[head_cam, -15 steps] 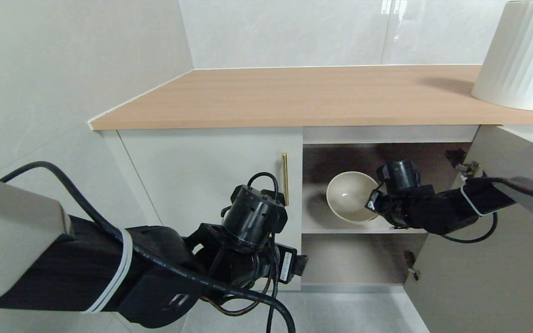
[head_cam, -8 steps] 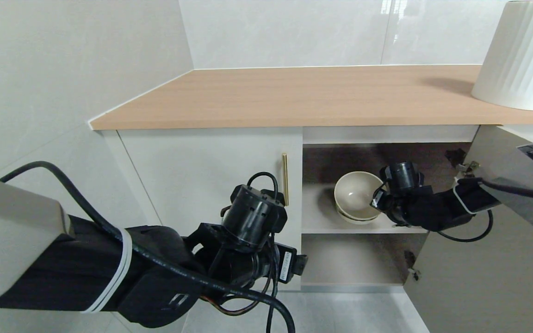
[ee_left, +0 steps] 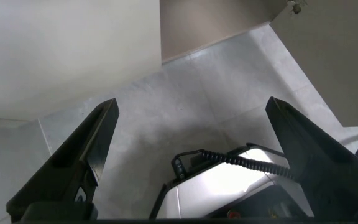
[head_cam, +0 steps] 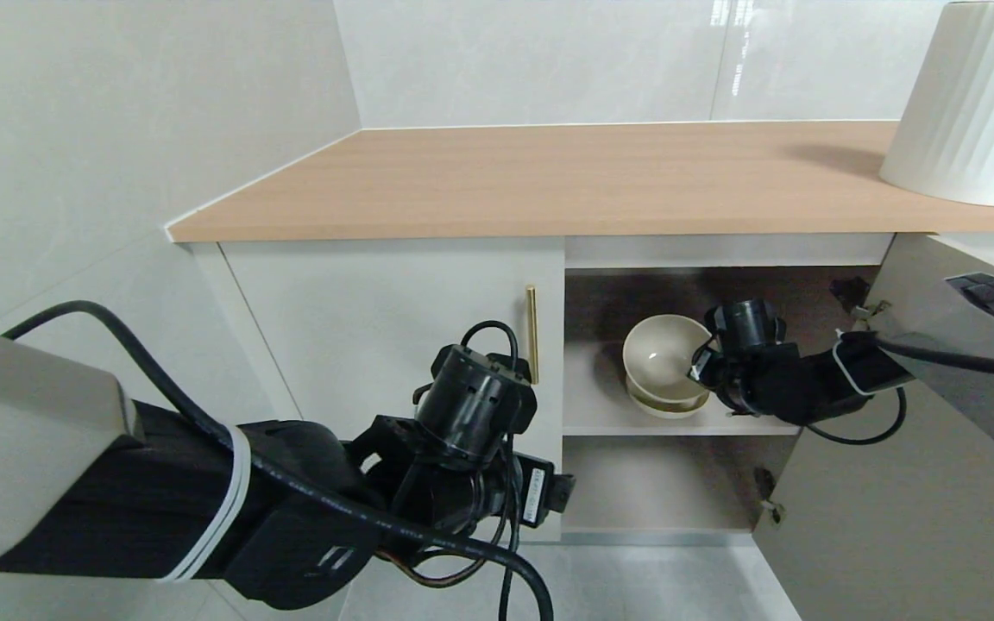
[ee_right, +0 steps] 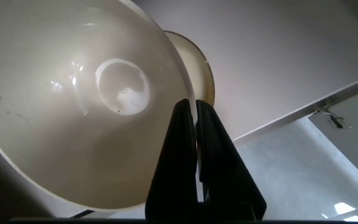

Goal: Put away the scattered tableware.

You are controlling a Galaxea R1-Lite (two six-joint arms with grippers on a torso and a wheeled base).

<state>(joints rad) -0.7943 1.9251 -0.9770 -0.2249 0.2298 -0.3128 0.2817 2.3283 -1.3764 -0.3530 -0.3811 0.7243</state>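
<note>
**Arm pose**
- The right arm extends into the open right half of the cabinet at upper-shelf height. The right gripper [head_cam: 697,371] is clamped on the right-hand rim of a cream bowl [head_cam: 659,352]. In the right wrist view, its two fingers [ee_right: 180,134] lie close together with the rim pinched between them, one inside the bowl [ee_right: 92,93] and one outside.
- The held bowl is tilted, its opening facing up and toward the near side. It sits directly over a second cream bowl [head_cam: 668,405] that stands on the upper shelf [head_cam: 596,414]. Contact between the two bowls cannot be determined.
- The left arm [head_cam: 290,500] is low in the near foreground, in front of the closed left door. The left gripper [ee_left: 192,106] points down at the floor with its fingers wide apart and holds nothing.

**Surface and room**
- The left door carries a vertical brass handle [head_cam: 531,332]. The right door [head_cam: 894,483] is swung open toward the near side.
- The wooden countertop [head_cam: 549,181] supports a white ribbed container [head_cam: 971,103] at far right.
- Pale tiled walls [head_cam: 549,60] meet behind the counter; the floor [head_cam: 635,578] is light grey tile.
</note>
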